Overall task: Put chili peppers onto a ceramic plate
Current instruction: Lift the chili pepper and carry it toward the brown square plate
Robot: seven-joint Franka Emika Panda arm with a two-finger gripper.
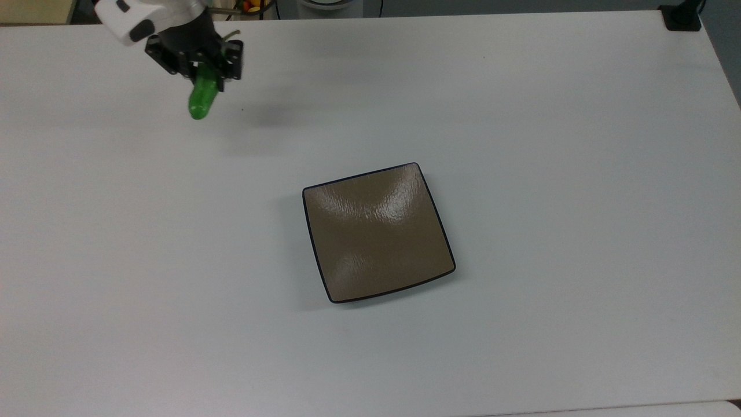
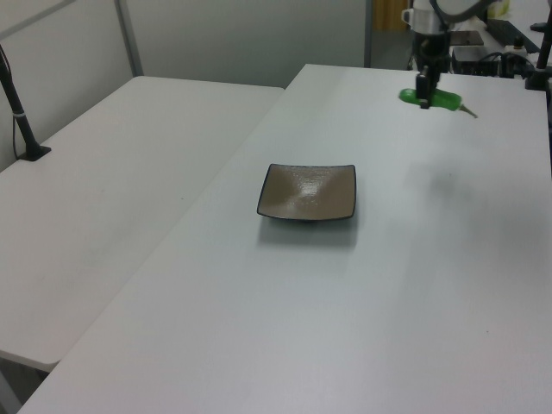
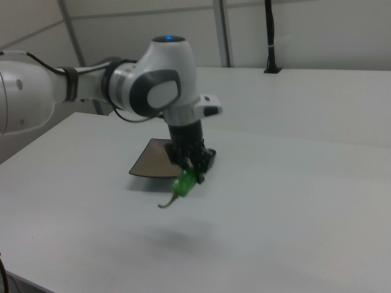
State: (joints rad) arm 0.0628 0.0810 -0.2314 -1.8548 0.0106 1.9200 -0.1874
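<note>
My end effector [image 1: 204, 68] clamped on green pepper [image 1: 202, 99], holding it off table [image 1: 550, 145]; shadow on table beneath in right view. Pepper near top view's upper left corner, stem [image 3: 166, 201] hanging down in right view. Brown plate [image 1: 377, 231] sits mid-table, empty, well apart from pepper, toward top view's lower right of it.

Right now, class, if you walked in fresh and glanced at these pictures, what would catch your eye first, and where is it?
The bright green chili pepper stands out first, clamped in the gripper and held in the air above the white table near the top view's upper left corner, its shadow on the surface below. Next comes the glossy square tan ceramic plate, bare, near the table's middle and well apart from the pepper.
</note>
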